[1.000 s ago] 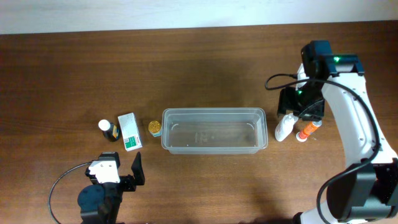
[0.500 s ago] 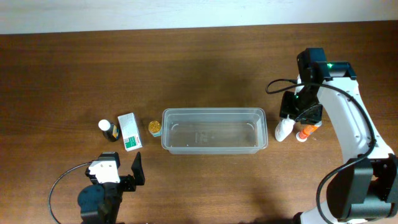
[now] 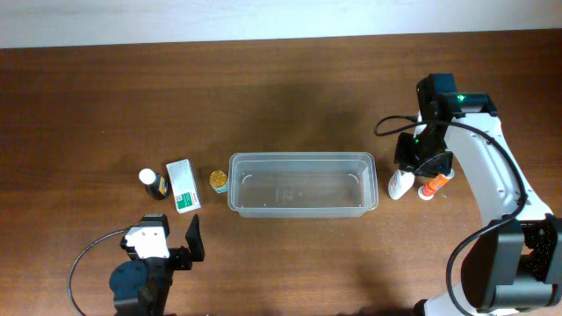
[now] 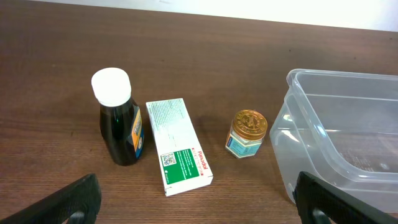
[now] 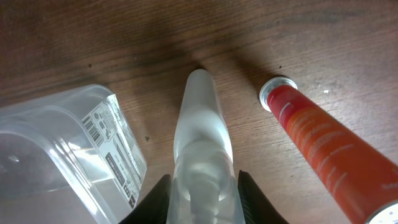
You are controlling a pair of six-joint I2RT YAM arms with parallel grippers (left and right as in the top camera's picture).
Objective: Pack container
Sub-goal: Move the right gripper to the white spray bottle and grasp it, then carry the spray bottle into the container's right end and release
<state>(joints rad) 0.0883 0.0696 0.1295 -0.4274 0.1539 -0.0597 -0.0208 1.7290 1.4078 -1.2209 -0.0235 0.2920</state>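
Note:
The clear plastic container sits at the table's middle, empty; its corner shows in the left wrist view and in the right wrist view. My right gripper is down at the container's right end. Its fingers press both sides of a white translucent bottle that stands on the table. An orange tube stands just right of it. My left gripper is open and empty, near the front edge.
Left of the container stand a dark bottle with a white cap, a white-and-green box and a small gold-lidded jar. A black cable loops off the right arm.
The right arm has shifted slightly left and down over the white bottle. The left arm and the other items have not moved.

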